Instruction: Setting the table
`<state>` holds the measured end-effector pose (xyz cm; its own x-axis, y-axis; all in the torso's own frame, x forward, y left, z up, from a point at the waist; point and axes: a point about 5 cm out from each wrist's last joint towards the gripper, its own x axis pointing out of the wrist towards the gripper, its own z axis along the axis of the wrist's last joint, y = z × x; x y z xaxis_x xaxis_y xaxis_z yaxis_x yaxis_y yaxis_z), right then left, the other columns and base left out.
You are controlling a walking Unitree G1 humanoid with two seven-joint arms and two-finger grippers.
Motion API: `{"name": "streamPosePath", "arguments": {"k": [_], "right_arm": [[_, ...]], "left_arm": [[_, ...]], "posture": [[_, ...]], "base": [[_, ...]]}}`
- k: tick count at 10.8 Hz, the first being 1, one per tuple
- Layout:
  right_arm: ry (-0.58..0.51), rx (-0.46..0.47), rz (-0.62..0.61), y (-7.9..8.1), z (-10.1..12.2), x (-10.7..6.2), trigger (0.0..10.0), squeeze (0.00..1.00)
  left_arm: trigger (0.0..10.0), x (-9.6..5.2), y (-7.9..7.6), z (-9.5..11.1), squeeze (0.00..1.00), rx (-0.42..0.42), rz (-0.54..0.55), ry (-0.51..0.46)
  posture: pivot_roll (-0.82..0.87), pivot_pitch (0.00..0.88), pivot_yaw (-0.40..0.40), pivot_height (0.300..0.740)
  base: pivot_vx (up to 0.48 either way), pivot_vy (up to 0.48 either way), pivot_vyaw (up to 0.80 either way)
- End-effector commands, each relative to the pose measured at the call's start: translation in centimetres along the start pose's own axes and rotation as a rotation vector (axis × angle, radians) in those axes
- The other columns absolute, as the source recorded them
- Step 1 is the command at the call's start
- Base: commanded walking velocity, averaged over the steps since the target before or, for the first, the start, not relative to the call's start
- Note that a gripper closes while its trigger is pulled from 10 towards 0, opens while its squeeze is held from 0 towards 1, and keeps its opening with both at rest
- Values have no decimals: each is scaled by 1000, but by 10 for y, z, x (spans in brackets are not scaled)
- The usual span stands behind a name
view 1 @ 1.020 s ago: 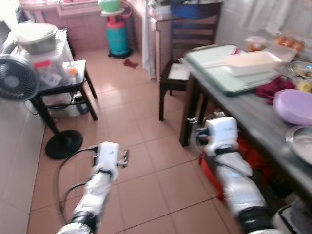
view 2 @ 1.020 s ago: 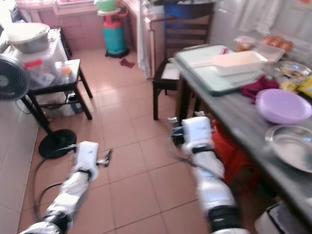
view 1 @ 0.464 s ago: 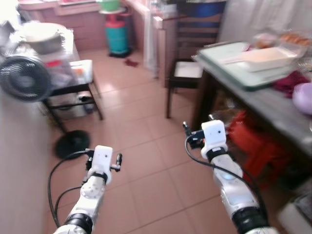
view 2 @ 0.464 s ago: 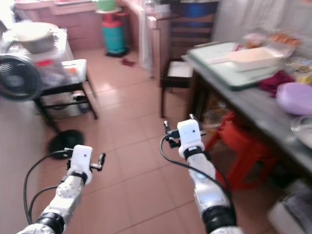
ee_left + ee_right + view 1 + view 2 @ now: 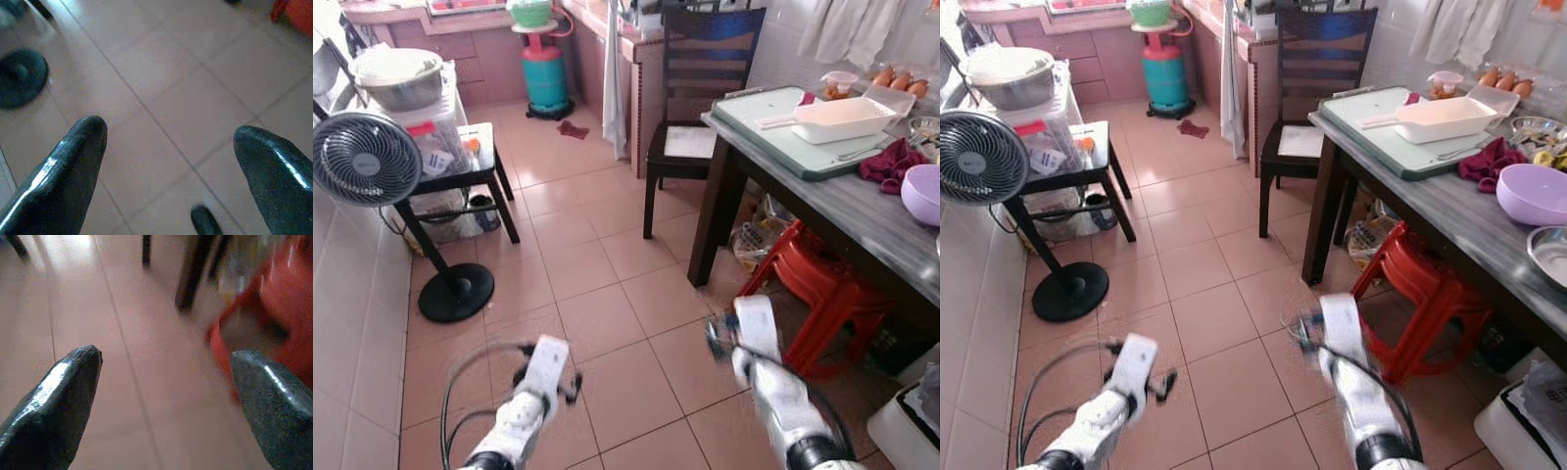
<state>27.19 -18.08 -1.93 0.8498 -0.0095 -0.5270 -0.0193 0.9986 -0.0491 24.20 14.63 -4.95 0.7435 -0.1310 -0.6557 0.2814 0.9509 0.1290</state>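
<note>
A dark grey table runs along the right side. On it lie a pale green tray with a white rectangular dish, a dark red cloth, a purple bowl and a metal plate. Eggs sit at the far edge. Both arms are held low over the tiled floor, short of the table. My left gripper is open over bare tiles and holds nothing. My right gripper is open too, and faces the red stools and a table leg.
A dark wooden chair stands at the table's far end. Stacked red stools are under the table. On the left are a standing fan, a black side table with boxes and a metal bowl. A teal gas cylinder stands at the back.
Both arms have dropped lower and closer to me. The view has shifted and steadied, so the camera has moved.
</note>
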Motion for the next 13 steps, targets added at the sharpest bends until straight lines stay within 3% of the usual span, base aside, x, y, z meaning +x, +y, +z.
{"name": "streamPosePath", "arguments": {"k": [1,4,6,8,10,11,12,13], "right_arm": [[82,55,-22,-3,-18,-4,10000,0],[219,64,-8,-1,-66,-23,10000,0],[287,48,4,0,-83,-32,10000,0],[291,47,-28,-5,-86,-34,10000,0],[288,38,-3,2,-84,-32,10000,0],[309,-11,46,8,-85,-32,10000,0],[338,-106,118,14,-89,-34,10000,0],[345,-151,136,14,-90,-34,10000,0]], "left_arm": [[10000,-2,4,-7,0,23,-6,37],[10000,-11,11,-37,0,94,-38,191],[10000,-15,13,-48,0,75,-46,236],[10000,-17,13,-54,0,85,-57,252],[10000,-20,19,-58,0,60,-46,266],[10000,-21,23,-60,0,26,-15,272],[10000,-24,25,-67,0,-97,46,277],[10000,-27,17,-74,0,-30,18,290]], "posture": [[-97,0,63,740],[-150,1,106,740],[-162,9,113,740],[-158,11,111,740],[-118,0,74,740],[-82,0,47,740],[-66,0,35,740],[-54,0,21,740]], "base": [[0,0,0],[0,0,0],[0,0,0],[0,0,0],[0,0,0],[0,0,0],[0,0,0],[0,0,0]]}}
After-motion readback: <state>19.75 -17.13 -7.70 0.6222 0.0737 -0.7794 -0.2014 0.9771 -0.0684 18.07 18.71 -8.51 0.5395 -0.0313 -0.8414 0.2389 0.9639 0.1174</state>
